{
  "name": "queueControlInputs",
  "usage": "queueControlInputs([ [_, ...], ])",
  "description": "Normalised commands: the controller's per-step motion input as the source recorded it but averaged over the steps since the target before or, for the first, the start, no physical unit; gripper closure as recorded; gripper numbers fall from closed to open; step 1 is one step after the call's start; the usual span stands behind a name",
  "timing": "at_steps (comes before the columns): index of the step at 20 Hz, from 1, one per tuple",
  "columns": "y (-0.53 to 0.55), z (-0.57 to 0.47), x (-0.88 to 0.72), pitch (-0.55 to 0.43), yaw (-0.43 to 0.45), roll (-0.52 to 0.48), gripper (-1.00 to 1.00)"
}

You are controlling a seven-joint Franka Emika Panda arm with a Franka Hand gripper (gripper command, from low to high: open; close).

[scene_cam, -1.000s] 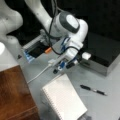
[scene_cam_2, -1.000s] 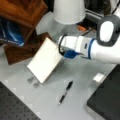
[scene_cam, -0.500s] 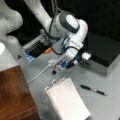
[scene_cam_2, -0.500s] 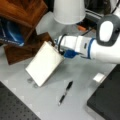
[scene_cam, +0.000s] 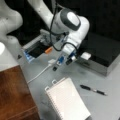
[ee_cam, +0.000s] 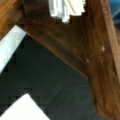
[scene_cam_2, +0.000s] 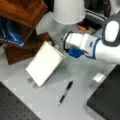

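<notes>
My gripper (scene_cam: 61,65) hangs well above the grey table, its two dark-tipped fingers apart with nothing between them. In a front view it (scene_cam_2: 65,50) points at the top edge of a white spiral notebook (scene_cam_2: 45,62), close to it; they do not touch. The notebook (scene_cam: 67,100) lies just below the gripper in a front view. A black pen (scene_cam: 93,90) lies to the notebook's right, also seen as the pen (scene_cam_2: 65,92) below the arm. The wrist view shows dark wood (ee_cam: 100,62) and a white corner (ee_cam: 22,108), no fingers.
A wooden shelf (scene_cam_2: 22,10) with a blue book (scene_cam_2: 11,32) stands at the left. A white cone-shaped base (scene_cam_2: 68,10) sits behind the arm. A black box (scene_cam: 105,50) lies at the right, with a small white block (scene_cam_2: 99,77) beside it. A white cable (scene_cam: 40,72) crosses the table.
</notes>
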Motion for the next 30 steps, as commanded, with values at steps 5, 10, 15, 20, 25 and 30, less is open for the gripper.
queueControlInputs([
  [5,0.07,0.06,-0.31,-0.226,-0.276,0.265,-1.00],
  [10,-0.04,0.15,-0.46,-0.142,-0.291,0.332,-1.00],
  [15,-0.07,0.24,-0.58,-0.064,-0.324,0.552,-1.00],
  [20,-0.12,0.23,-0.56,-0.063,-0.202,0.700,-1.00],
  [25,-0.18,0.11,-0.50,-0.121,-0.082,0.831,-1.00],
  [30,-0.23,-0.04,-0.46,-0.277,0.025,0.967,-1.00],
])
